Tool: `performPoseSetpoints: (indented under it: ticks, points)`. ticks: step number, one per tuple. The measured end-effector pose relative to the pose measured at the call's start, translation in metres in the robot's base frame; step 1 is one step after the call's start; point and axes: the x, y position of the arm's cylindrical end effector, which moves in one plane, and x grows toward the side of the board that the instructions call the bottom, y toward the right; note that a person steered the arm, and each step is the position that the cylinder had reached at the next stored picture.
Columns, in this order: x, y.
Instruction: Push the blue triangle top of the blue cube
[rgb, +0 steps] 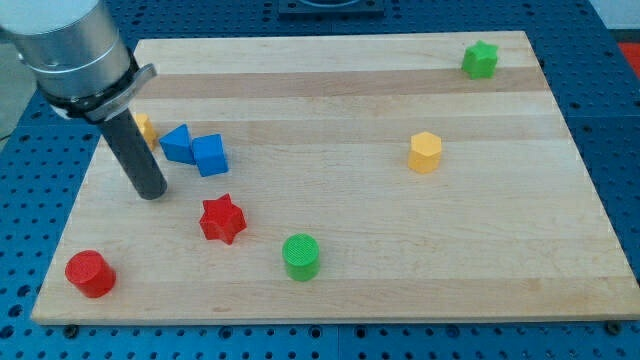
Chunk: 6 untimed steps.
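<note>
The blue triangle (177, 143) lies at the board's left, touching the left side of the blue cube (211, 155). My tip (151, 193) rests on the board below and to the left of the blue triangle, a short way apart from it. The rod rises from the tip toward the view's top left.
A yellow block (145, 127) sits partly hidden behind the rod, left of the triangle. A red star (222, 219) lies right of the tip. A red cylinder (90, 273), a green cylinder (300, 257), a yellow hexagon (425, 152) and a green star (480, 60) lie elsewhere on the wooden board (340, 100).
</note>
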Motion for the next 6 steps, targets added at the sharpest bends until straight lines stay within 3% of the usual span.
performPoseSetpoints:
  ticks: [2, 5, 6]
  points:
    - [-0.035, 0.004]
    - [-0.147, 0.023]
    - [-0.143, 0.023]
